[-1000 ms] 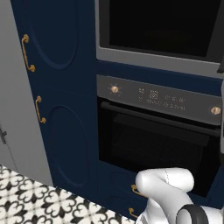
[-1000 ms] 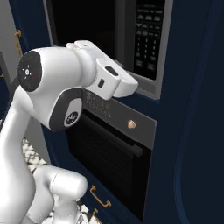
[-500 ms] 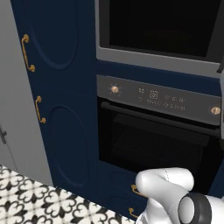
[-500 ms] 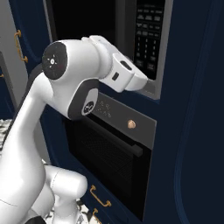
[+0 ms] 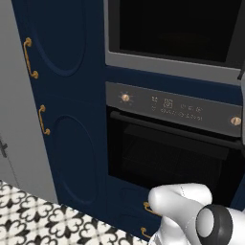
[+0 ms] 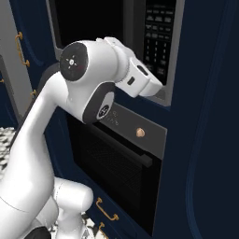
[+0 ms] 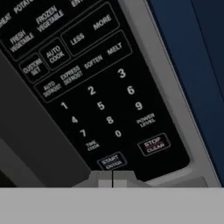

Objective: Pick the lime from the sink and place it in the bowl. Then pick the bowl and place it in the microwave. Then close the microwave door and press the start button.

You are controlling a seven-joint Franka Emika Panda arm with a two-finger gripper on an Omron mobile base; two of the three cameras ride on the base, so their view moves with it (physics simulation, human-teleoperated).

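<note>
Microwave (image 6: 154, 46) sits high in the dark blue wall of cupboards, above the black oven (image 5: 172, 158). Its door (image 5: 172, 28) looks shut flat in its grey frame. The keypad (image 7: 92, 87) runs down the right side of the microwave front, and the start button (image 7: 110, 162) is at the bottom edge of that keypad, just left of the stop button (image 7: 151, 145). The end effector (image 7: 113, 180) has its two tips pressed together, and they point right at the start button, very near it. The last step looks close to done. The buttons are small and sit side by side, so a little slip to the right could press stop. A push that lands low would only hit the grey frame.
</note>
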